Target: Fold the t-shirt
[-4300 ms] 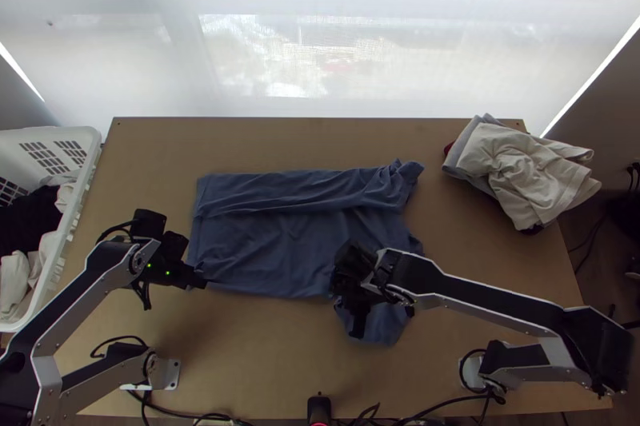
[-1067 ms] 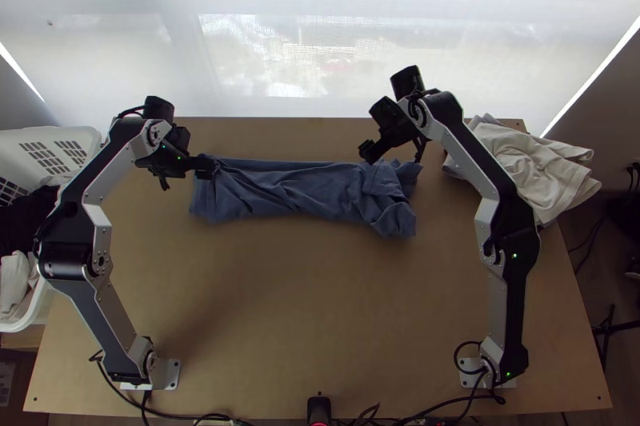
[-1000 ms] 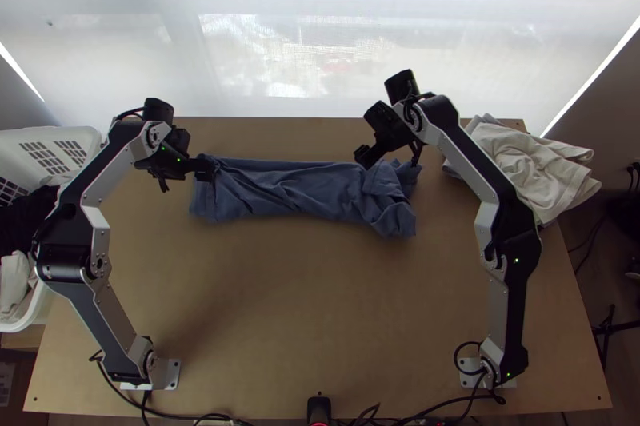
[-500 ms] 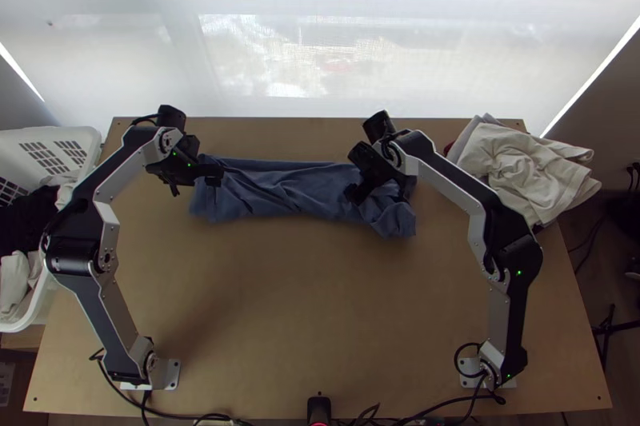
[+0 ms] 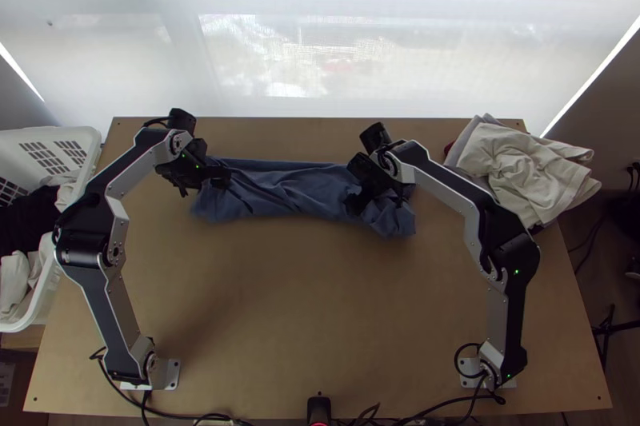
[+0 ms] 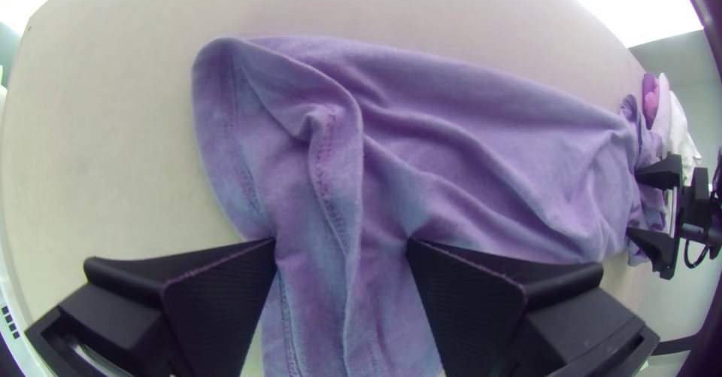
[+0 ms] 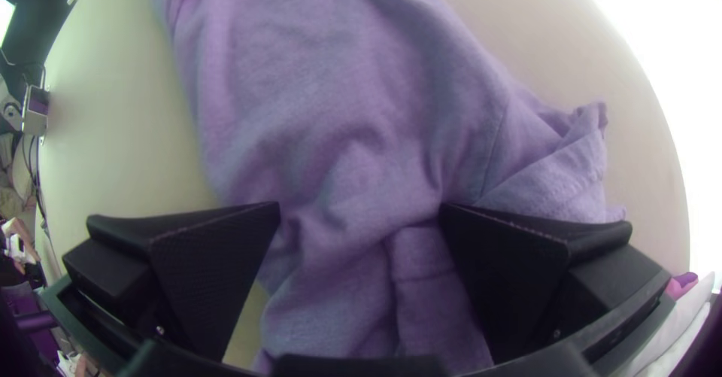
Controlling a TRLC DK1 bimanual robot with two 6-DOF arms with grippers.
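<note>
Top view: a blue, soft-looking t-shirt [image 5: 292, 186] gathered into a long strip on a light wooden table [image 5: 320, 306]

The left gripper [image 6: 342, 249] has its wide, flat black fingers [image 6: 214, 294] apart, astride cloth near one end of the shirt. A raised, rounded fold and lines of stitching run between them; the shirt's smoother length stretches from there toward the other gripper. The right gripper [image 7: 359, 211] is at the opposite end, its fingers also apart, with rumpled, thickly creased cloth between them and a crinkled flap just beyond one finger. Neither gripper clamps the fabric; whether the fingertips touch it is hard to tell.

The spacing probably lets each gripper pinch one end, so that the strip can be lifted or straightened evenly. The bunched end may need a deeper grip, since loose layers could slip out.

Outward from the right fingers lies a slumped pile of beige and grey garments [image 5: 520, 170]; outward from the left stands a white, slotted plastic basket [image 5: 86, 178].
</note>
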